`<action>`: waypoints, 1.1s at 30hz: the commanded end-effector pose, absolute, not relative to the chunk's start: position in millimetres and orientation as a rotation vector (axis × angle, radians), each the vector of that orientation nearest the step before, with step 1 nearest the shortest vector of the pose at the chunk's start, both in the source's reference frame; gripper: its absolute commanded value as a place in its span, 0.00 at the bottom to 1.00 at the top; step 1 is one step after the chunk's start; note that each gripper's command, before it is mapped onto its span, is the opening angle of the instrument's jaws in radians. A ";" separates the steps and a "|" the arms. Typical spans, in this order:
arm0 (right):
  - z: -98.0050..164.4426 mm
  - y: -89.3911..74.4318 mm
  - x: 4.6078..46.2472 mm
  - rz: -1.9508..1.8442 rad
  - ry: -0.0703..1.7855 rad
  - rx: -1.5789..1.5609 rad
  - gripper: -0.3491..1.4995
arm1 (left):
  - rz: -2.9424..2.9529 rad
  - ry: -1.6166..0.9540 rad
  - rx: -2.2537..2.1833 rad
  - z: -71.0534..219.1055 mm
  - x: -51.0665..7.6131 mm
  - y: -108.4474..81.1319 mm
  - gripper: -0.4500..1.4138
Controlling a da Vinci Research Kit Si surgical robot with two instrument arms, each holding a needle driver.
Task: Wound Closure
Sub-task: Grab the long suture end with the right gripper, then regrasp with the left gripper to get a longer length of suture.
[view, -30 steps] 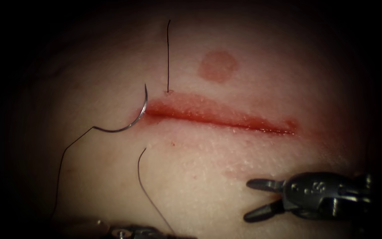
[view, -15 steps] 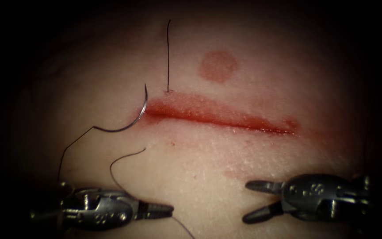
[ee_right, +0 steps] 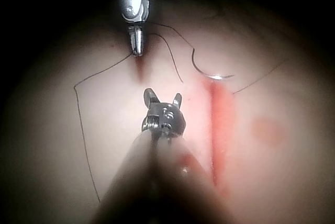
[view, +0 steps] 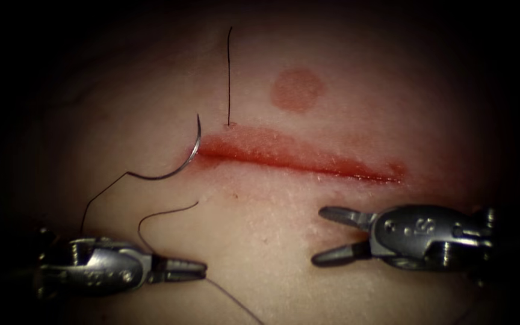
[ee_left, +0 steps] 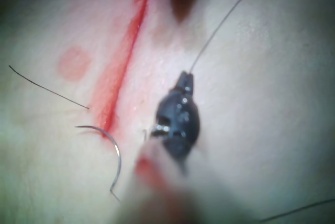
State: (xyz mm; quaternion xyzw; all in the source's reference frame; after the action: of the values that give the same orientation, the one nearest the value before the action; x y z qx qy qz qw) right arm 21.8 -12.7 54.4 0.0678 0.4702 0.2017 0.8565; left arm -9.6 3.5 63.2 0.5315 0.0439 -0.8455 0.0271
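Observation:
The cut [view: 296, 159] runs across the tissue [view: 272, 229], wet with red fluid. The curved needle [view: 179, 168] lies free at the cut's left end, held by neither tool; it is also seen in the left wrist view [ee_left: 114, 143] and in the right wrist view [ee_right: 209, 72]. Its thread [view: 100, 198] trails down-left. A second thread strand [view: 151, 215] leaves the tissue just below the cut and loops to my left tool [view: 197, 269], whose jaws are shut on it [ee_left: 186, 77]. My right tool [view: 320, 236] hovers below the cut with jaws open and holds nothing [ee_right: 163, 96].
A straight thread end [view: 229, 75] stands up from the tissue just above the cut near its left end. A round reddish mark [view: 297, 90] lies farther above the cut. Thread runs on past the left tool to the lower edge [view: 236, 301].
My left tool came in from below, then drew back leftward, pulling the lower thread strand into a wider loop. My right tool, still open, moved up and left toward the cut.

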 end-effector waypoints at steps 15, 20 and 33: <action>53.6 -13.6 20.7 0.416 0.996 0.160 0.85 | -2.841 0.009 1.624 71.7 -5.4 11.7 0.06; 53.5 -13.6 20.8 0.418 0.995 0.161 0.87 | -2.905 0.153 1.754 71.2 -6.0 10.2 0.43; 53.7 -13.9 20.8 0.415 0.996 0.157 0.89 | -2.784 0.332 1.730 63.7 -13.6 4.6 0.50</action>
State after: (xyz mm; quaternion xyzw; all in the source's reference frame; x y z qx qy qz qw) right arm 20.3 -13.3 53.1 0.0724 0.4740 0.1974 0.8551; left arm -13.4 5.0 62.8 0.5218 0.1012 -0.8437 -0.0747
